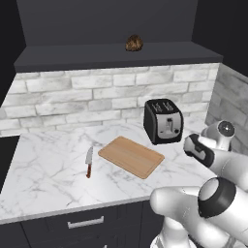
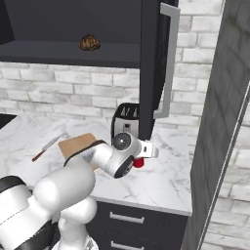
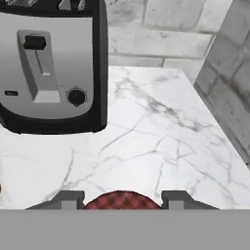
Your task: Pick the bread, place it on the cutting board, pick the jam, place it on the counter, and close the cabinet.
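Jaws clamp the jam [image 3: 122, 200] by the toaster [image 3: 51, 66]; bread [image 1: 134, 43] sits shelved in left base view.

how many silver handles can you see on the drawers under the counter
3. One on the drawer below the counter edge in the left base view; two stacked, upper and lower, in the right base view. The robot's body may hide more.

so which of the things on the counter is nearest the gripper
The toaster, just ahead of the gripper, which is shut on the jam; the cutting board and knife lie beyond it.
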Robot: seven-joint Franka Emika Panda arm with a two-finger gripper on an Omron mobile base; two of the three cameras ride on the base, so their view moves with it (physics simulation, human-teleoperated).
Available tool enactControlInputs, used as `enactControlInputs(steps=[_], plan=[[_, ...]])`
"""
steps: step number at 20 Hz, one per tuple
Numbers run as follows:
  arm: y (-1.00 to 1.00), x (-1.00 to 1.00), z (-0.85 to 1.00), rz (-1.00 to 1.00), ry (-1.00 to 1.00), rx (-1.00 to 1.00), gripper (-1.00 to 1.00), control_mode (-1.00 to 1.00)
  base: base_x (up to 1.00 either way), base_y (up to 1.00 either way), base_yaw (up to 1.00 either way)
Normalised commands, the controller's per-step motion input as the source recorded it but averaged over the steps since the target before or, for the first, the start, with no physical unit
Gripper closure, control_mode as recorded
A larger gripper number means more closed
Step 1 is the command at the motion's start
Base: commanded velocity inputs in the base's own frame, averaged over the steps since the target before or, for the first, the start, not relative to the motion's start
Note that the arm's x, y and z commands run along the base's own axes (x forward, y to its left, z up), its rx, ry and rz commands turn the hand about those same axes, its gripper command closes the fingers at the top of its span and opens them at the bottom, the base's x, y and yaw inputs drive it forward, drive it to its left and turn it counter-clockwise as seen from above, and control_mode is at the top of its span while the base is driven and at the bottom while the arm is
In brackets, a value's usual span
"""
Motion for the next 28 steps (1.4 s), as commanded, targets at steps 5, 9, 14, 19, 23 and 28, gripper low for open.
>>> enactControlInputs(steps=[5,9,14,19,23,28], plan=[[-0.08,0.14,-0.17,0.0,0.04,0.0,1.0,-1.0,0.0,0.0,0.0],[-0.1,0.06,-0.19,0.0,0.05,0.0,1.0,-1.0,0.0,0.0,0.0],[-0.08,0.12,-0.19,0.0,0.04,0.0,1.0,-1.0,0.0,0.0,0.0],[-0.08,0.1,-0.23,0.0,0.03,0.0,1.0,-1.0,0.0,0.0,0.0],[-0.06,0.1,-0.29,0.0,0.0,0.0,1.0,-1.0,0.0,0.0,0.0],[-0.04,0.08,-0.27,0.0,0.0,0.0,1.0,-1.0,0.0,0.0,0.0]])
